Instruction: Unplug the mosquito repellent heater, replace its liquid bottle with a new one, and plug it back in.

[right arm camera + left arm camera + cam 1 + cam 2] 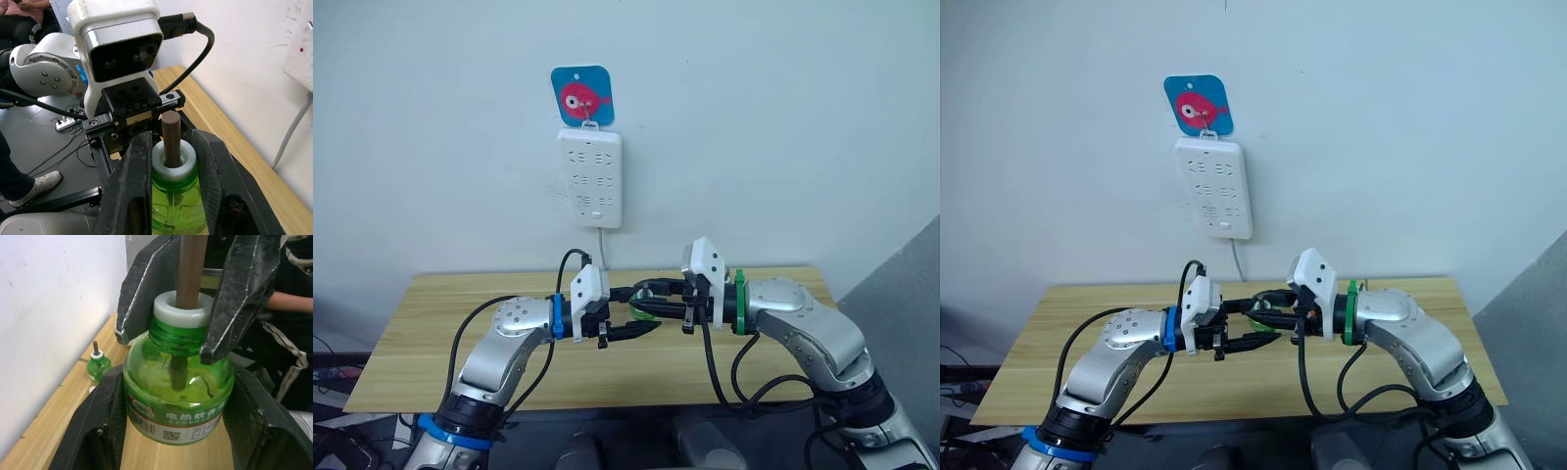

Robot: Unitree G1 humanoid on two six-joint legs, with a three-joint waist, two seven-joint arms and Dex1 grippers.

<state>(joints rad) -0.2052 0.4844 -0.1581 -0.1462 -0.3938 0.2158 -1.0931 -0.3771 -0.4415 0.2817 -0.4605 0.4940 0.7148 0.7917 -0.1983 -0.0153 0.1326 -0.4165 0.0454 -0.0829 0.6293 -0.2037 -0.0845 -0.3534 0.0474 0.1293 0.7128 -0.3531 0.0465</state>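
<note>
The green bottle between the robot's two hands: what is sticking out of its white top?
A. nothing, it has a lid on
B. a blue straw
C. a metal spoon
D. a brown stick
D. A brown stick (the wick) rises from the white collar of the green bottle, which the left gripper holds by its body and the right gripper clamps at its neck.

Wooden tabletop (pixel 431 333), against a pale wall. My left gripper (pixel 628 330) and my right gripper (pixel 651 291) meet tip to tip above the tabletop's middle, nearer its far edge, with a green bottle (pixel 644 307) between my fingers; my right gripper is closed on its neck. On the wall above the far edge: white power strip (pixel 590 178), upright, hung under a blue fish-print hook card (pixel 582 95), its white cord (pixel 605 247) dropping behind the tabletop.
</note>
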